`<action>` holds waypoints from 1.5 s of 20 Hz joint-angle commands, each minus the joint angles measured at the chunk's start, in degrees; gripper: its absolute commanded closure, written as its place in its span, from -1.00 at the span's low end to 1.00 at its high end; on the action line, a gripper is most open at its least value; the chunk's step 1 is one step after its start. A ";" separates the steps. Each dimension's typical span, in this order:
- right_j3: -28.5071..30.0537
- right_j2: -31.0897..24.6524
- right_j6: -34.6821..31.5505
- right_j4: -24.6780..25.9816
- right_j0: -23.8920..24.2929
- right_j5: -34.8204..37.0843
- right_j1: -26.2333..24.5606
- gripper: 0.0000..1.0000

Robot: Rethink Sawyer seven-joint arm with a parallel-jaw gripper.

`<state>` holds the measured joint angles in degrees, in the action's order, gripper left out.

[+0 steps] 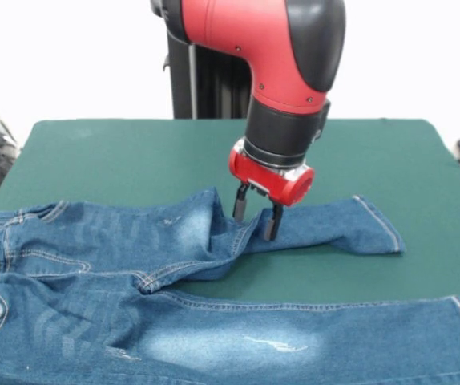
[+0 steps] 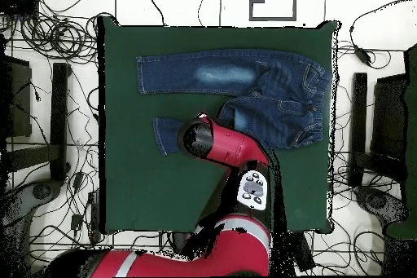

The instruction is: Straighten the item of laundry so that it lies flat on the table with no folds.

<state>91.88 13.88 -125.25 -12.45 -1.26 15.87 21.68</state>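
The blue denim jeans [image 1: 134,265] lie on the green table [image 1: 94,152], waist at the left. The near leg runs flat to the right along the picture's bottom. The far leg is creased and bunched midway along, its hem [image 1: 378,228] at the right. My gripper [image 1: 256,216] points down onto that leg next to the bunched fold. Its fingers stand apart, tips on the denim either side of a ridge. In the overhead view the jeans [image 2: 277,95] lie at the table's [image 2: 130,185] top half. The arm hides the gripper and part of the lower leg.
The black pedestal [image 1: 206,80] stands behind the table's far edge. In the overhead view, cables [image 2: 49,30] and dark stands [image 2: 59,120] ring the table on the floor. Bare green cloth lies between the jeans and the robot's base.
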 commanded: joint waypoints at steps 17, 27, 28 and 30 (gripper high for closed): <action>4.63 -5.91 -6.39 1.79 -1.59 -3.66 -2.98 -1.00; 5.01 -5.19 -7.24 1.88 -2.38 -6.21 -2.96 1.00; 4.94 -4.96 -7.39 1.81 -2.59 -6.24 -3.04 1.00; 4.81 -4.48 -7.69 1.66 -3.02 -6.30 -3.18 1.00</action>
<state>92.82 13.88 -125.25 -12.45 -1.56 13.10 21.63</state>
